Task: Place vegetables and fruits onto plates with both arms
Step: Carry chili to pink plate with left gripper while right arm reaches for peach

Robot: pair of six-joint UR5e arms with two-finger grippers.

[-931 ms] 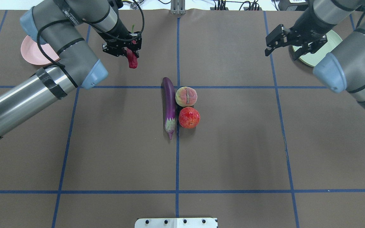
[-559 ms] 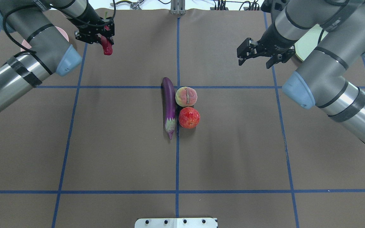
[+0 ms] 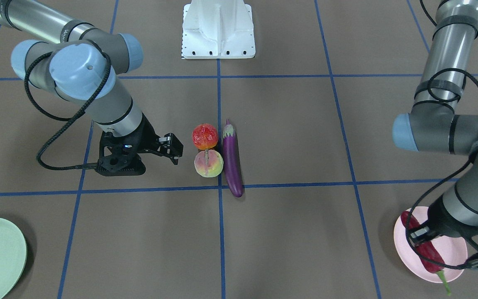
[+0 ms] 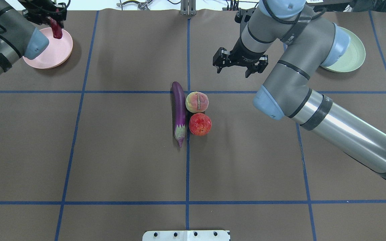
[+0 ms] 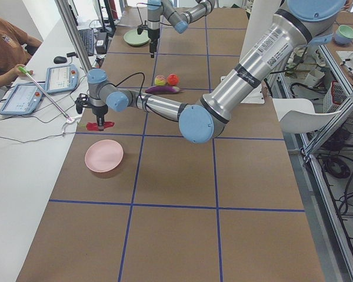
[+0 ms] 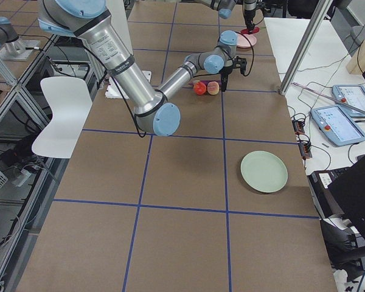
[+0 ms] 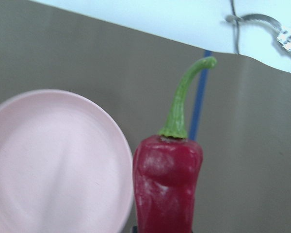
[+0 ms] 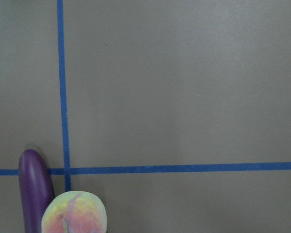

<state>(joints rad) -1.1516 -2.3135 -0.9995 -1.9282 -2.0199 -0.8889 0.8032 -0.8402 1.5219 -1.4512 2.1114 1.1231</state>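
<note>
Overhead exterior, left hand (image 4: 54, 20) holding chili pepper (image 4: 57, 30) above pink plate (image 4: 45, 57) rim

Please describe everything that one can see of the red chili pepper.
The chili pepper is dark red and glossy, slightly wrinkled, with a curved green stem. The left hand is shut on it, so it hangs tilted in the air, stem pointing away from the robot. It is above the pink plate, near its rim, and does not appear to rest on it. Nothing else touches it.
</note>
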